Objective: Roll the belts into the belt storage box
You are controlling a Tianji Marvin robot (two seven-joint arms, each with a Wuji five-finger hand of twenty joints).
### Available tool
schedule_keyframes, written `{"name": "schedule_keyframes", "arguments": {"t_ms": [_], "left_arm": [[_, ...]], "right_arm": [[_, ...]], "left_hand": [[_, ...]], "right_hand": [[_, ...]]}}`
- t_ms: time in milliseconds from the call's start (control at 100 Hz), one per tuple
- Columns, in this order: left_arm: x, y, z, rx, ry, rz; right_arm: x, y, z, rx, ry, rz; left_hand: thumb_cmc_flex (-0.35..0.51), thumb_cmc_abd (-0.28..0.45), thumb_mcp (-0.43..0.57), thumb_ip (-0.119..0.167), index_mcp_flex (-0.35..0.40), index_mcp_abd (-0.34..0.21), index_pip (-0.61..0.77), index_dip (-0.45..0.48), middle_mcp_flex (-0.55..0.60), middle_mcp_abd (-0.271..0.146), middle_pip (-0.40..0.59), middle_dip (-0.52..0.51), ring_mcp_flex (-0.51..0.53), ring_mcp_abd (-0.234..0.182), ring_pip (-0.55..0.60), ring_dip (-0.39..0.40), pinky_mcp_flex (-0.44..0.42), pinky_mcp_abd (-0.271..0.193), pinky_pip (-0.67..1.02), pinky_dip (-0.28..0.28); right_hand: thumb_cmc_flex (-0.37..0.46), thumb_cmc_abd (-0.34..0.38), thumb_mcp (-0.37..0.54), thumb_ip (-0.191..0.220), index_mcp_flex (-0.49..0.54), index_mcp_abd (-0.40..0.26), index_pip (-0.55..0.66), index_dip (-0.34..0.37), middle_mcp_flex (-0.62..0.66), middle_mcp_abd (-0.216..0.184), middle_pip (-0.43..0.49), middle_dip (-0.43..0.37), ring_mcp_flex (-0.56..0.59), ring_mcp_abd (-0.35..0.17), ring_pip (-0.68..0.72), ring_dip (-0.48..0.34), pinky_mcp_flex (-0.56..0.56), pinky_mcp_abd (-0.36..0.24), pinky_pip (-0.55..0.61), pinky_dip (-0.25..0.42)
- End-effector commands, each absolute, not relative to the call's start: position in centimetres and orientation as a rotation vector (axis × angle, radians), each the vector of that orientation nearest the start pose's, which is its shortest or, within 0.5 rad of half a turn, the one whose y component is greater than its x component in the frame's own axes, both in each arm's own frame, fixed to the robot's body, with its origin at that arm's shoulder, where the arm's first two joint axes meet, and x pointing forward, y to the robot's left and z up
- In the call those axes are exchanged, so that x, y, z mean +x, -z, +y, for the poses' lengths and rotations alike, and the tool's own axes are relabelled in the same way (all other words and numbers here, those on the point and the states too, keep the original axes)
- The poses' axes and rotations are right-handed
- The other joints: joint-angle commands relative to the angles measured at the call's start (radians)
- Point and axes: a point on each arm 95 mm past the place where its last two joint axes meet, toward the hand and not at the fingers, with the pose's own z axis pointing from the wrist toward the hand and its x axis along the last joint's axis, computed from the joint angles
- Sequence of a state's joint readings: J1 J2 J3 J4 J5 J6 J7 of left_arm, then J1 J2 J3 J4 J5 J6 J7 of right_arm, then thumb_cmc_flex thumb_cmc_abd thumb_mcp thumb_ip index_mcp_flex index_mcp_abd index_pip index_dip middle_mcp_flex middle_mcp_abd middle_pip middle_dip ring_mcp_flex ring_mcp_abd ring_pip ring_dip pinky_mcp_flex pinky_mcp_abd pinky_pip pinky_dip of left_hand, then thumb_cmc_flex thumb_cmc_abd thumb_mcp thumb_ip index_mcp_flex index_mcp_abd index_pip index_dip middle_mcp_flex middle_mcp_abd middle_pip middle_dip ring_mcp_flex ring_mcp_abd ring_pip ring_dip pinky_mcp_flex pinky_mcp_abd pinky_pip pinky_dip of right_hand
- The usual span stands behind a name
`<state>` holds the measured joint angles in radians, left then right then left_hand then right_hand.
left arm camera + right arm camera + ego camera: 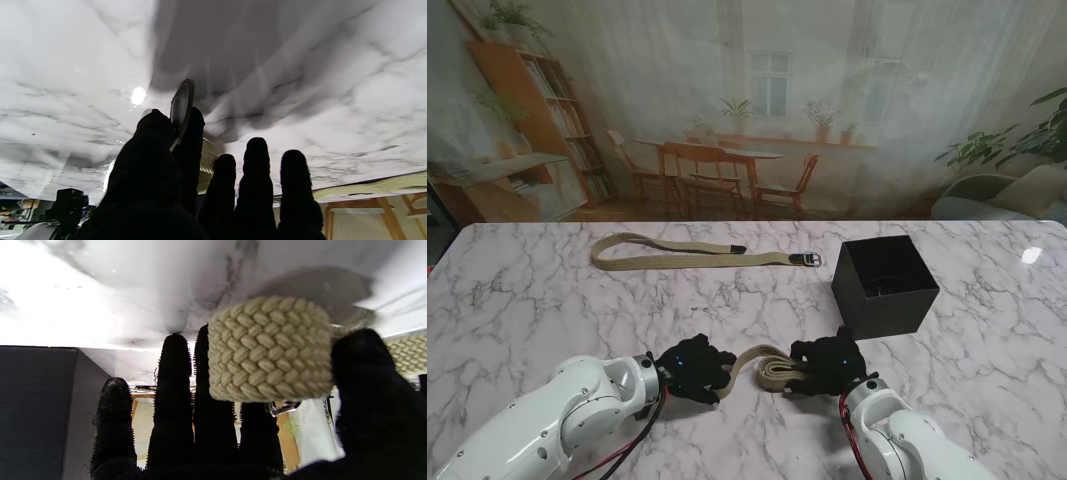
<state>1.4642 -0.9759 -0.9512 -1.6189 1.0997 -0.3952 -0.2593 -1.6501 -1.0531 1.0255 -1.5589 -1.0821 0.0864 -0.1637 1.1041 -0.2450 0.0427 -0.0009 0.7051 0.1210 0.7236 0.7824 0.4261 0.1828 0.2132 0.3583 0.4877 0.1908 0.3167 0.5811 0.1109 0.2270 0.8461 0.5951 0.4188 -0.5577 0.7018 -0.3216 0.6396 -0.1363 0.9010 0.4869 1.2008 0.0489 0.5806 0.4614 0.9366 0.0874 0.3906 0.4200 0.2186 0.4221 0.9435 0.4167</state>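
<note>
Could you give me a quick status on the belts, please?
Both hands on near belt: right hand shut on its rolled end, left hand pinching the other end. Second belt flat, farther off. Box open, nothing blocking.

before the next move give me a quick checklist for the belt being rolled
1. Right robot hand grips the rolled end of the near belt: ok.
2. Left robot hand pinches the belt's dark tip: ok in the left wrist view.
3. Roll tight and even: cannot tell.
4. Black storage box open, upright, right of the hands: ok.
5. Box empty: cannot tell.
6. Second belt lies flat, farther from me, apart from both hands: ok.
</note>
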Motion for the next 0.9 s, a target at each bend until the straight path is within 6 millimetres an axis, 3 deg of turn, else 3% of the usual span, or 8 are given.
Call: {"name": "schedule_keyframes", "arguments": {"t_ms": [0,290,400,460,630,720,890], "left_arm": [[35.3,35.6,-7.8,-0.74,1.45,2.323],[35.3,35.9,-10.1,-0.766,1.494,2.302],[35.4,36.4,-10.5,-0.801,1.491,2.321],[35.4,36.5,-10.6,-0.815,1.491,2.331],[35.1,36.6,-10.7,-0.853,1.504,2.359],[34.9,36.4,-10.7,-0.861,1.528,2.36],[34.5,35.5,-10.0,-0.853,1.624,2.314]], "right_arm": [[33.3,39.8,3.8,1.161,-1.395,1.658],[33.2,40.0,4.5,1.169,-1.398,1.687],[33.2,40.1,4.6,1.176,-1.393,1.696],[33.2,40.2,4.7,1.179,-1.393,1.696],[33.3,40.3,4.7,1.181,-1.388,1.704],[33.3,40.3,4.7,1.181,-1.388,1.709],[33.3,40.4,4.6,1.179,-1.383,1.716]], "left_hand": [[0.036,-0.027,0.051,-0.002,0.031,-0.019,0.009,0.012,0.013,-0.011,0.005,0.015,-0.007,-0.007,-0.009,0.0,-0.02,0.023,-0.006,0.004],[0.012,-0.014,0.033,-0.01,0.046,-0.037,-0.015,-0.014,0.003,-0.01,-0.005,0.012,-0.028,0.002,-0.015,0.0,-0.036,0.03,-0.006,0.021],[-0.081,0.066,-0.028,-0.016,0.091,-0.038,-0.078,-0.097,-0.005,-0.009,-0.023,-0.003,-0.045,0.01,-0.023,-0.004,-0.052,0.036,-0.021,0.033],[-0.185,0.143,-0.061,-0.021,0.112,-0.028,-0.161,-0.144,-0.011,-0.01,-0.037,-0.015,-0.058,0.014,-0.033,-0.011,-0.061,0.038,-0.035,0.036],[-0.274,0.202,-0.073,-0.025,0.117,-0.058,-0.257,-0.206,-0.012,-0.012,-0.057,-0.023,-0.074,0.016,-0.045,-0.017,-0.077,0.045,-0.06,0.045],[-0.281,0.215,-0.07,-0.025,0.047,-0.095,-0.311,-0.23,-0.01,-0.009,-0.062,-0.021,-0.071,0.013,-0.046,-0.015,-0.078,0.044,-0.067,0.049],[-0.214,0.176,-0.06,-0.02,0.016,-0.072,-0.297,-0.186,0.025,-0.014,-0.046,-0.004,-0.028,0.008,-0.024,0.001,-0.036,0.034,-0.03,0.07]], "right_hand": [[0.078,0.058,0.139,0.054,0.054,-0.179,0.116,-0.009,0.067,-0.06,0.045,0.024,0.06,-0.046,0.026,0.012,-0.001,0.017,0.012,-0.012],[0.071,0.07,0.114,0.057,0.058,-0.156,0.115,-0.034,0.079,-0.065,0.035,0.022,0.071,-0.052,0.032,0.019,0.006,0.009,0.029,-0.014],[0.073,0.071,0.111,0.059,0.06,-0.151,0.117,-0.039,0.081,-0.062,0.033,0.021,0.071,-0.05,0.032,0.02,0.005,0.01,0.031,-0.015],[0.075,0.072,0.11,0.06,0.063,-0.148,0.118,-0.042,0.086,-0.062,0.034,0.022,0.074,-0.05,0.033,0.021,0.006,0.012,0.033,-0.016],[0.078,0.076,0.109,0.061,0.064,-0.144,0.116,-0.051,0.087,-0.063,0.03,0.021,0.073,-0.052,0.032,0.022,0.006,0.012,0.035,-0.019],[0.079,0.079,0.109,0.062,0.059,-0.144,0.113,-0.055,0.082,-0.063,0.025,0.02,0.067,-0.051,0.029,0.021,0.002,0.014,0.033,-0.021],[0.081,0.082,0.107,0.064,0.047,-0.145,0.112,-0.058,0.065,-0.063,0.017,0.018,0.06,-0.046,0.024,0.02,0.002,0.014,0.035,-0.024]]}}
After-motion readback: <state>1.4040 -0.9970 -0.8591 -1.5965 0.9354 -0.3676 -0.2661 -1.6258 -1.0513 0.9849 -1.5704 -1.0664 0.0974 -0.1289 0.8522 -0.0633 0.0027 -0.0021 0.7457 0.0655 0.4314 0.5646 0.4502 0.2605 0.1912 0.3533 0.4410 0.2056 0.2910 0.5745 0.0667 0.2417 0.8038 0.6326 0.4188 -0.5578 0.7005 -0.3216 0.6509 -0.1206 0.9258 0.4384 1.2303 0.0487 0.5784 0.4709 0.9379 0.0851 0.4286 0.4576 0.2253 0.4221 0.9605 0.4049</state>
